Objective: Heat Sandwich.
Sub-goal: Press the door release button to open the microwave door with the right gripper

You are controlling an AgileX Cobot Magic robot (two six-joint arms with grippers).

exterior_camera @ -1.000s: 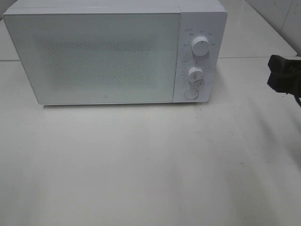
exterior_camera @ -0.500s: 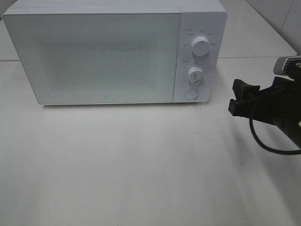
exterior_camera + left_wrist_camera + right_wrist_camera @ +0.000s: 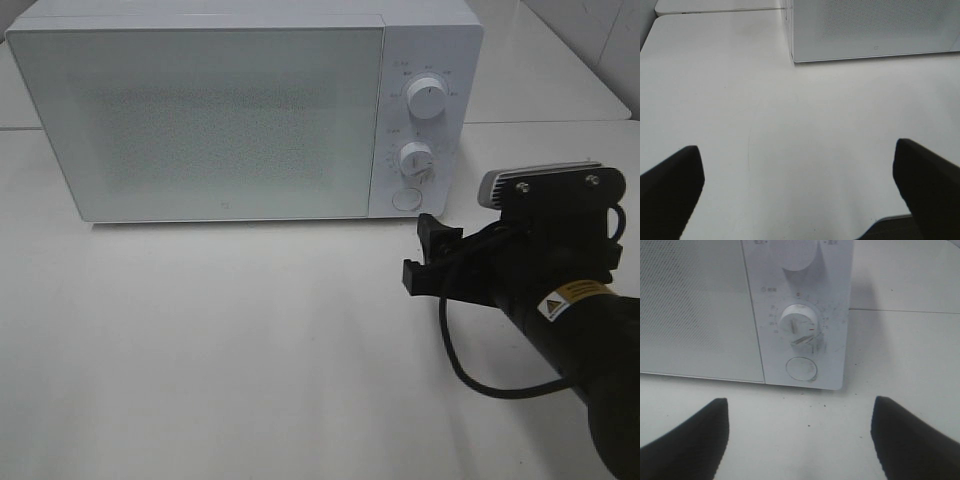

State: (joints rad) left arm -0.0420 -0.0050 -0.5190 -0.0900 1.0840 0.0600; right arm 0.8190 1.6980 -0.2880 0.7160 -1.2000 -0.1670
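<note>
The sandwich is out of view. The white microwave [image 3: 230,120] stands at the back of the table with its frosted door [image 3: 200,120] shut. My right gripper [image 3: 420,252] is open and empty, low over the table just in front of the control panel. Its wrist view faces the round button [image 3: 801,368] below the lower knob [image 3: 798,323], with both fingers [image 3: 685,440] spread wide. My left gripper [image 3: 800,195] is open over bare table, with the microwave's left front corner [image 3: 792,55] ahead of it. The exterior high view does not show the left arm.
The upper knob [image 3: 427,98] sits above the lower knob [image 3: 415,158] and the round button [image 3: 405,199]. A black cable [image 3: 470,370] loops under the right arm. White tabletop [image 3: 220,350] stretches in front of the microwave. A tiled wall [image 3: 610,40] rises at the back right.
My right arm has swung in from the right edge toward the microwave's control panel, staying open. The left gripper's earlier position is not shown.
</note>
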